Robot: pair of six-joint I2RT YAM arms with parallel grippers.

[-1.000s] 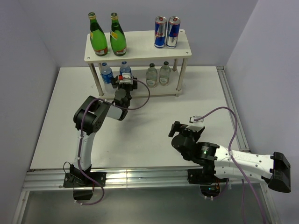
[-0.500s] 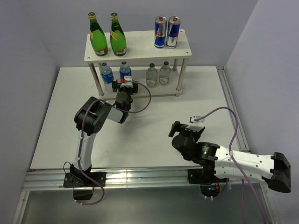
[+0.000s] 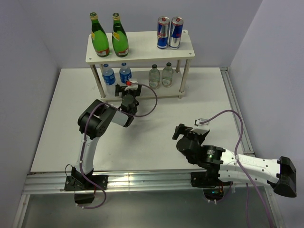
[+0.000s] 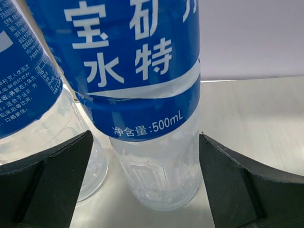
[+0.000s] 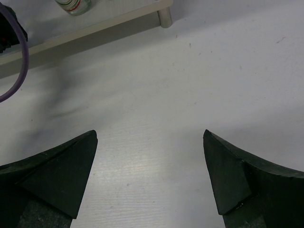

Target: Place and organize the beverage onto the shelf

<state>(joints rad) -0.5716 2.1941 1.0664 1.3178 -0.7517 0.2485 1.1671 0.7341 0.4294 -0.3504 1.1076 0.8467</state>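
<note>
The cream-white shelf (image 3: pixel 142 45) stands at the back. Two green bottles (image 3: pixel 100 35) stand on its upper board. On the lower board stand two blue-label bottles (image 3: pixel 125 73) and two clear pale bottles (image 3: pixel 153 76). My left gripper (image 3: pixel 128 88) is open just in front of the right blue-label bottle. In the left wrist view that bottle (image 4: pixel 147 95) stands between my fingertips (image 4: pixel 52 180) with a gap on each side, and the other blue-label bottle (image 4: pixel 28 80) is to its left. My right gripper (image 3: pixel 180 132) is open and empty over the table (image 5: pixel 152 95).
Two blue-and-silver cans (image 3: pixel 169 32) stand on the right of the upper board. A shelf leg (image 5: pixel 165 16) and the base of a clear bottle (image 5: pixel 73 5) show at the top of the right wrist view. A purple cable (image 3: pixel 152 97) loops beside my left wrist.
My left gripper has drawn back a little from the shelf, towards the near side, leaving the blue-label bottle standing on the lower board. The right arm has shifted only slightly.
</note>
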